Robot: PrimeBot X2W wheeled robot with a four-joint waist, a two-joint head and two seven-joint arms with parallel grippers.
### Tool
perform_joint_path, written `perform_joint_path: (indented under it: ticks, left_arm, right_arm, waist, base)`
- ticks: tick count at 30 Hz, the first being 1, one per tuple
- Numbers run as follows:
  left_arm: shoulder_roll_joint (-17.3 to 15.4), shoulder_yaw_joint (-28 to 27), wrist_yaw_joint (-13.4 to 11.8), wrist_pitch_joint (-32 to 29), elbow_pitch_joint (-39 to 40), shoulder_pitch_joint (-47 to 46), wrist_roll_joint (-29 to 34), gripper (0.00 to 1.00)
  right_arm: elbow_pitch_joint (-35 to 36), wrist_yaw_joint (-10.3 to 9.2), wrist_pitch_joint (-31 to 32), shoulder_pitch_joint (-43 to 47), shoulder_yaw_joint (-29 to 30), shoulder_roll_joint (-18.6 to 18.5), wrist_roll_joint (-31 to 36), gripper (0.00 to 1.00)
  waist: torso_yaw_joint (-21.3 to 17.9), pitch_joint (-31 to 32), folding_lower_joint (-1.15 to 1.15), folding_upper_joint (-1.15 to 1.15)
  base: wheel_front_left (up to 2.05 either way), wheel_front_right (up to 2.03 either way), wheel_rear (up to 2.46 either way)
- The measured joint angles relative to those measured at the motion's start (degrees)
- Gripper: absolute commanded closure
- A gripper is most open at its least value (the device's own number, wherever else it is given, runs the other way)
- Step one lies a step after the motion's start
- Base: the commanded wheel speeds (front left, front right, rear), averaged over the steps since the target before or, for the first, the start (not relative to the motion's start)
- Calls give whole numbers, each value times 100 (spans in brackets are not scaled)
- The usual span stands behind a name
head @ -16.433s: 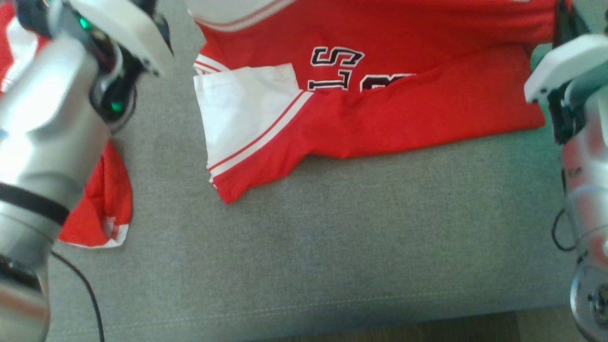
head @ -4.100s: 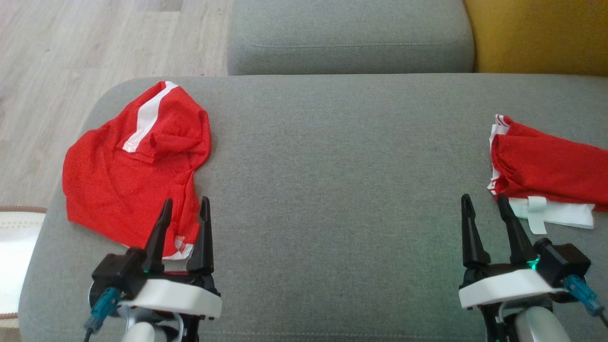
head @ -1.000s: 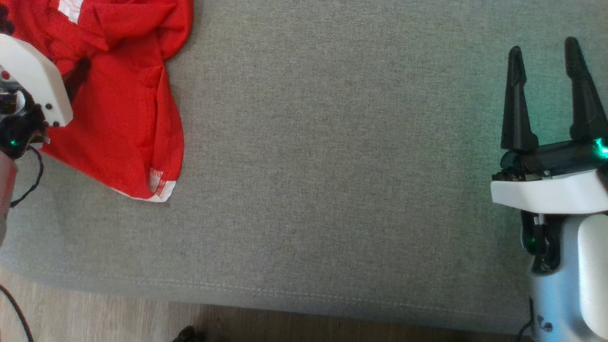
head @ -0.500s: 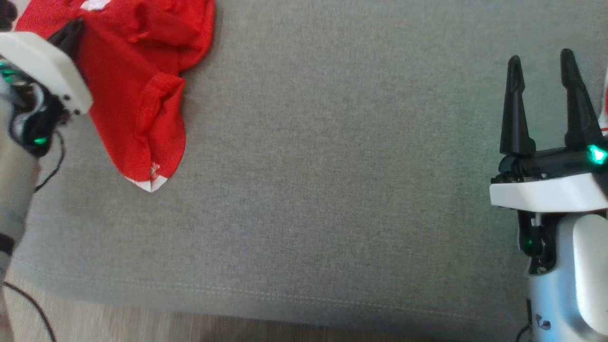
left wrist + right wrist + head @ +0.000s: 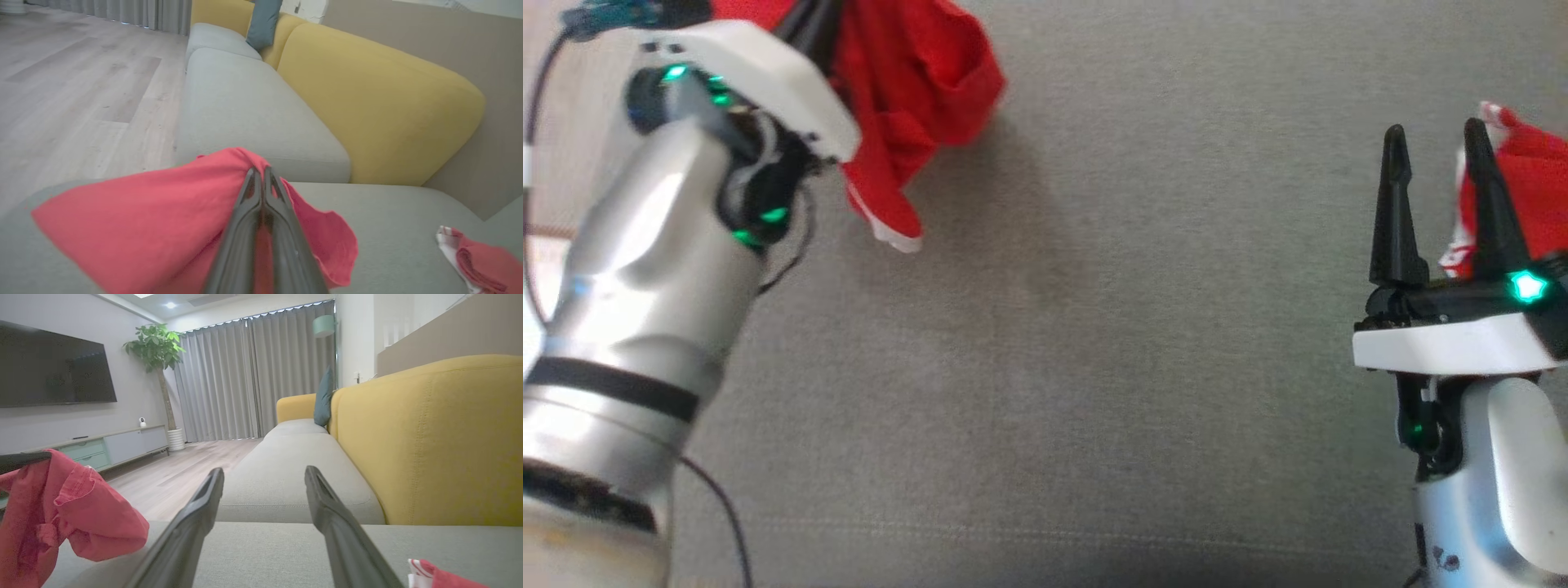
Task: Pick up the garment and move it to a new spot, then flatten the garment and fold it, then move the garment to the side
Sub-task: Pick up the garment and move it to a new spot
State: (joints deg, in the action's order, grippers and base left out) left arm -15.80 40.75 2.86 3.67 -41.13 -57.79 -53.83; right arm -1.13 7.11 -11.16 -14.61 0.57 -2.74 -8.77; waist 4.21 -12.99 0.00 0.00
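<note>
The grey sofa seat [image 5: 1094, 367] spreads wide and bare between my two arms, which I read as the landing zone for the first step of the job. To the right of both sets of fingers rises the yellow backrest [image 5: 367, 102], so I judge any carry has to stop short of it. The garment [image 5: 915, 73] hangs from my left gripper [image 5: 261, 171], whose fingers are pressed together with a pinch of red cloth between the tips. From that pinch the fabric drapes down on both sides of the fingers like a tent, bunched and creased. It is plain red with a thin white edge at the lowest hanging corner. A soft shadow on the seat beneath it suggests most of it is off the cushion, though I cannot tell whether that lowest corner has cleared. Gripping at a single point makes sense for a lift and carry, but the cloth will arrive crumpled and need spreading. Just beyond and outboard of my right gripper [image 5: 1432, 135] lies a second red and white garment [image 5: 1527, 188], bundled on the seat and not touched. The right fingers stand spread wide with nothing between them, held well above the cushion, ready, I judge, to help flatten.
</note>
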Motion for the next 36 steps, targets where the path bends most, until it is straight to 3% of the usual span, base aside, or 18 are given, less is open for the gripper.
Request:
perform_joint_path:
  ticks: [9,18,19,20,26,36]
  left_arm:
    - [606,81,-776,-7,349,35,-18,100]
    - [971,320,-1194,30,-177,165,190,100]
    - [982,322,-1193,46,-308,153,192,55]
    - [983,346,-1187,52,-437,123,237,0]
    - [987,302,-979,549,-902,-237,357,0]
    - [571,122,-647,1048,-925,-312,547,0]
  right_arm:
    - [-54,0,-96,-4,-9,0,-41,0]
    - [-19,0,-103,-292,-51,0,-41,0]
    - [-10,0,-105,-336,-55,0,-41,0]
    - [2,0,-130,-367,-54,0,-41,0]
    - [1,0,-152,-382,-23,0,-40,0]
    - [-91,0,-144,-309,283,1,98,0]
  waist:
    - [-493,126,0,0]
    - [-1114,-57,0,0]
    - [-1180,-92,0,0]
    - [-1238,-132,0,0]
    - [-1376,-357,0,0]
    - [-827,-147,0,0]
  base:
    - [0,0,0]
    - [0,0,0]
    - [0,0,0]
    - [0,0,0]
    - [0,0,0]
    - [0,0,0]
